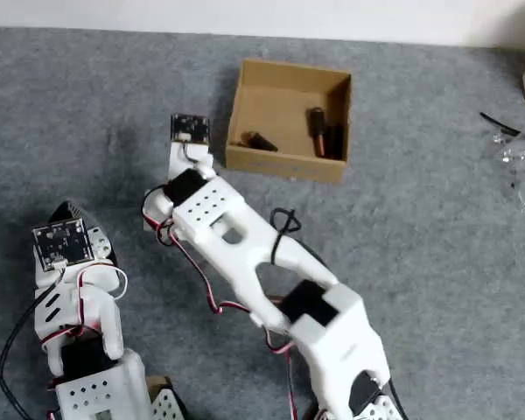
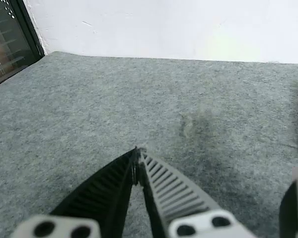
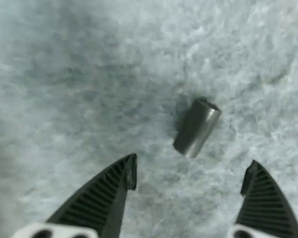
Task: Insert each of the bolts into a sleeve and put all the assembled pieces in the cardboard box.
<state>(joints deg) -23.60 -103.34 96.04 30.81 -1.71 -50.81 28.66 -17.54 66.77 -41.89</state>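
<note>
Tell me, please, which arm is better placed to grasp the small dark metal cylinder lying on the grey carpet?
Right: the right claw hangs open over the small dark metal cylinder, while the left claw is shut over grey carpet.

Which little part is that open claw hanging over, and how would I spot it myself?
On the grey carpet stands a cardboard box; the right gripper hangs open beside it. Below it lies the sleeve, a short dark tube on its side. Unlike the pieces in the box, it lies alone on carpet.
</note>
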